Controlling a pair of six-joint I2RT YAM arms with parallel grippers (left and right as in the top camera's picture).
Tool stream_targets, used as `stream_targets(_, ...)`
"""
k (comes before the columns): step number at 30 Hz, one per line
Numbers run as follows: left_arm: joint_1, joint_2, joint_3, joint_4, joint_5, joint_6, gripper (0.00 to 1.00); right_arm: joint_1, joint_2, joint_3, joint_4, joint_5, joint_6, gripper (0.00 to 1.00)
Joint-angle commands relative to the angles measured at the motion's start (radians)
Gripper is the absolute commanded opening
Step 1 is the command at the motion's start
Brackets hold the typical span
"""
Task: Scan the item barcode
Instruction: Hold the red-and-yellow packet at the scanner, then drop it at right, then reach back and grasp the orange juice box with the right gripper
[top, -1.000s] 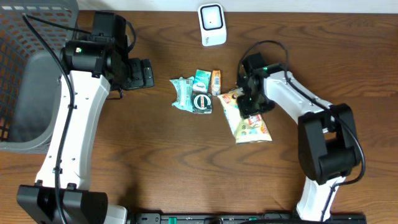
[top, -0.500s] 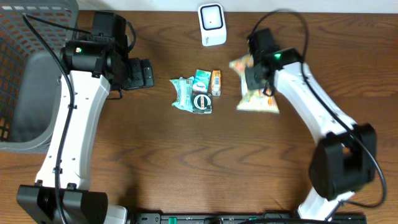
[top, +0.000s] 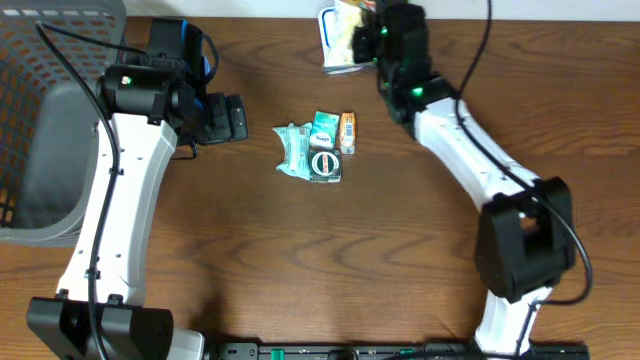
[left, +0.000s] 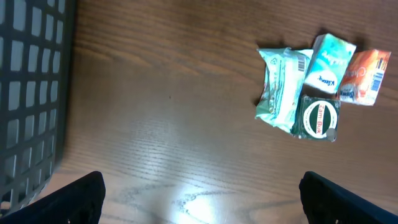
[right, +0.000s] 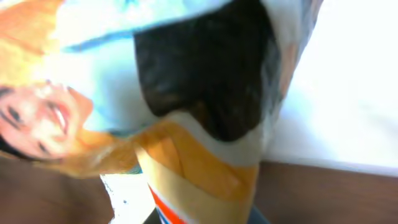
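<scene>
The item, a yellow and orange snack packet (top: 349, 30) printed with a face, hangs at the table's far edge, right over the white barcode scanner (top: 336, 64). My right gripper (top: 372, 36) is shut on the snack packet, which fills the right wrist view (right: 186, 130) and hides the fingers there. Only the scanner's left side and lower edge show past the packet in the overhead view. My left gripper (top: 228, 118) hovers open at the left of the table with nothing between its fingers (left: 81, 196), well away from the scanner.
A small pile lies mid-table: a green wipes pack (top: 295, 150), a teal pack (top: 325, 128), an orange sachet (top: 348, 131) and a square dark green pack (top: 325, 165). A grey mesh basket (top: 40, 60) stands at the far left.
My right gripper closed on the snack packet, lifted it off the table and carried it back and left to the scanner. The left arm has not moved.
</scene>
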Motion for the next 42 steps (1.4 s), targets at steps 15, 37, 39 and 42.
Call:
stream_targets(15,0.002,0.008,-0.002,-0.003,-0.006,0.005,0.98,-0.068,0.169,0.241,-0.026,0.098,-0.043,0.01)
stream_targets(37,0.002,0.008,-0.002,-0.003,-0.005,0.005,0.98,-0.572,0.095,0.255,-0.9,0.24,-0.332,0.99)
stream_targets(39,0.002,0.008,-0.002,-0.003,-0.005,0.005,0.98,-0.553,0.09,0.255,-0.924,0.092,-0.309,0.99)
stream_targets(42,0.002,0.008,-0.002,-0.003,-0.005,0.005,0.98,-0.508,0.082,0.255,-0.931,-0.245,-0.222,0.99)
